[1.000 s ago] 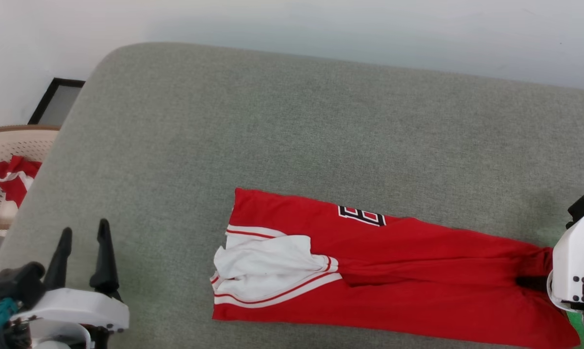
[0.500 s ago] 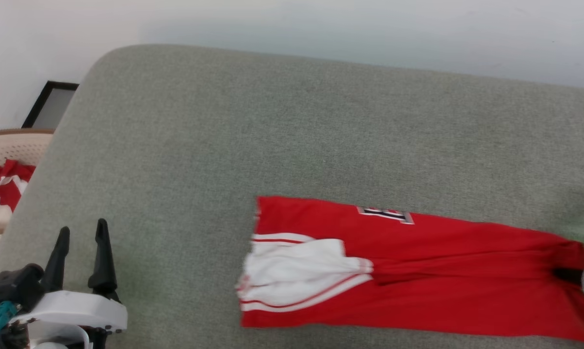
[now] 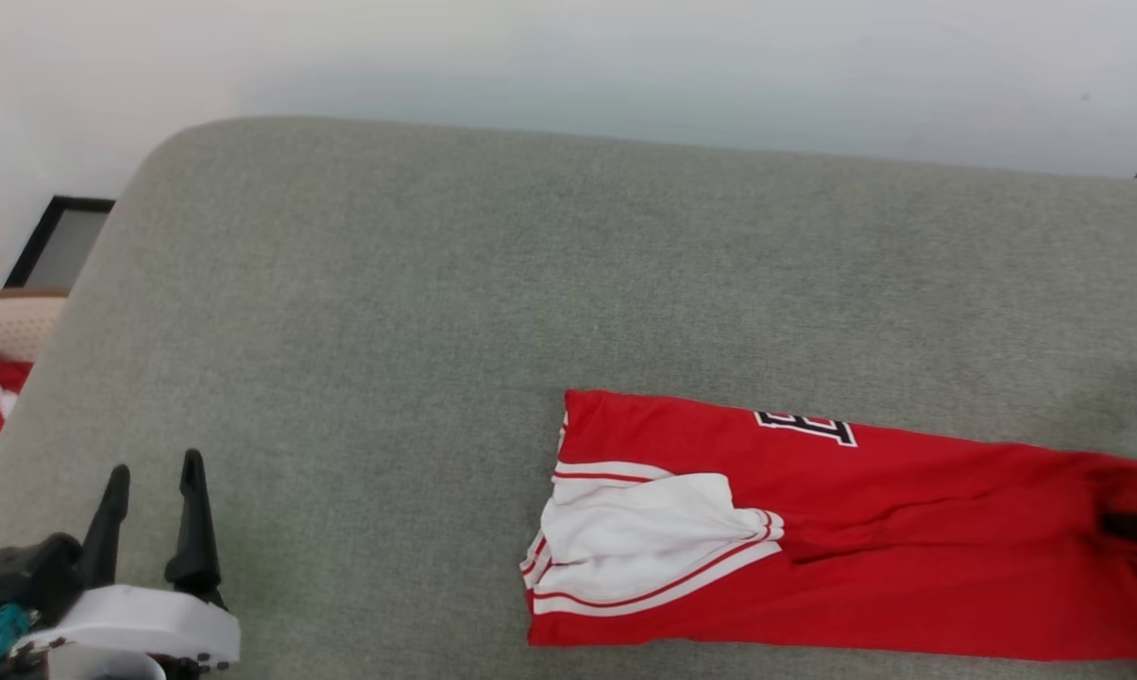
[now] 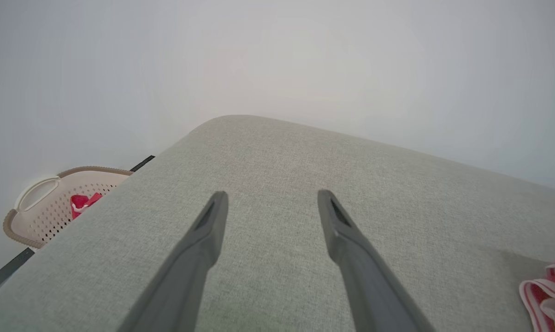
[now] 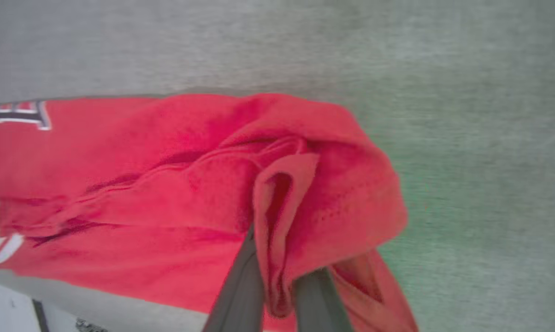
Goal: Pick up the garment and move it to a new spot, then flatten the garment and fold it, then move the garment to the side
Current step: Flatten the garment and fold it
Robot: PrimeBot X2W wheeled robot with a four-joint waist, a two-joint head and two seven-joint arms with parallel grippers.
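on the grey cushion (image 3: 531, 283): the garment (image 3: 861, 529) lies as a long narrow band toward the robot's right. a white sleeve is tucked on top near its left end, and part of the black lettering shows along the far edge.
garment's right end: bunched and lifted slightly off the cushion. the rest lies flat on the surface.
right gripper (image 5: 277, 276): closed tight on that bunched red hem, with a fold of cloth pinched between its two dark fingers.
left gripper (image 3: 153, 482): jaws spread wide and holding nothing. it hovers over bare cushion well apart from the garment.
off the cushion's left corner: a pale perforated basket (image 4: 47, 203) with another red cloth (image 4: 81, 203) inside.
step in hand: the shirt looks folded lengthwise already, so this is probably a one-handed drag by the pinched end, either to reposition it mid-fold or to carry it aside. which of the two cannot be told.
next move calls for: the right gripper to lift the pinched end and fold it over leftward onto the sleeve end, so the layers and tucked sleeve stay stacked.
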